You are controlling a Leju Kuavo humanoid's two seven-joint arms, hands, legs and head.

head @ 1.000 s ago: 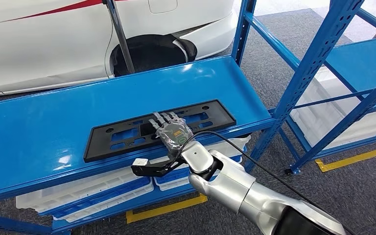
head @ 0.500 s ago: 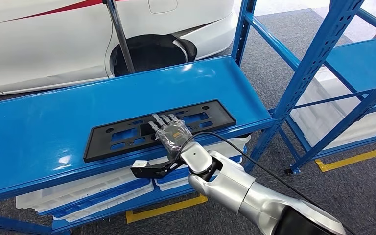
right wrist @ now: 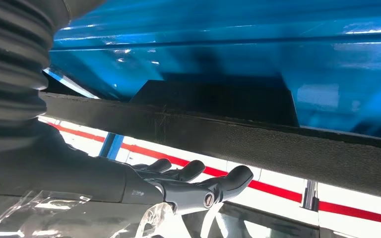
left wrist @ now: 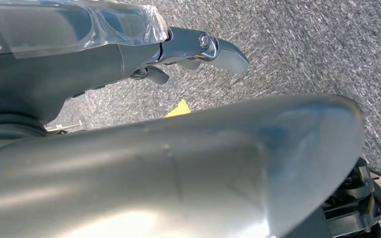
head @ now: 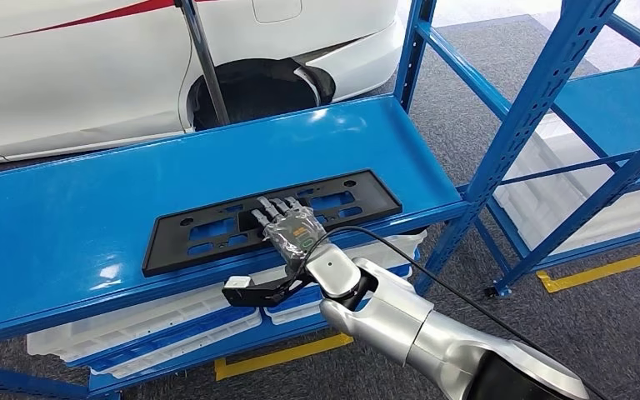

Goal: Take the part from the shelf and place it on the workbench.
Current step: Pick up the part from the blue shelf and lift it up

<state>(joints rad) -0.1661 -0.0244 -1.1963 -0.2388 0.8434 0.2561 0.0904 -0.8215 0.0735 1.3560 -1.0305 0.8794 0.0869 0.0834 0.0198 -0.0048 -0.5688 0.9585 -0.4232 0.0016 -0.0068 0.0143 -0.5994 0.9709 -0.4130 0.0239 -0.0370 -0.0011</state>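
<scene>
A long black plate (head: pixel 200 233) with cut-outs lies flat on the blue shelf (head: pixel 67 217), near its front edge. My right hand (head: pixel 290 225) reaches over the plate's middle from the front, fingers stretched out across it. In the right wrist view the fingers (right wrist: pixel 191 170) are spread out alongside the plate's edge (right wrist: pixel 278 139), with a gap between them and the plate. The thumb is hidden. My left hand (left wrist: pixel 129 49) hangs over grey carpet and holds nothing.
White trays (head: pixel 133 329) sit on the level below the shelf. A white car (head: pixel 92 75) with a wheel arch stands behind it. Blue uprights (head: pixel 533 100) and a second rack (head: pixel 625 108) stand to the right. Yellow tape (head: pixel 600 268) marks the floor.
My right hand has slid slightly left and back toward the front edge of the plate. The plate has not moved.
</scene>
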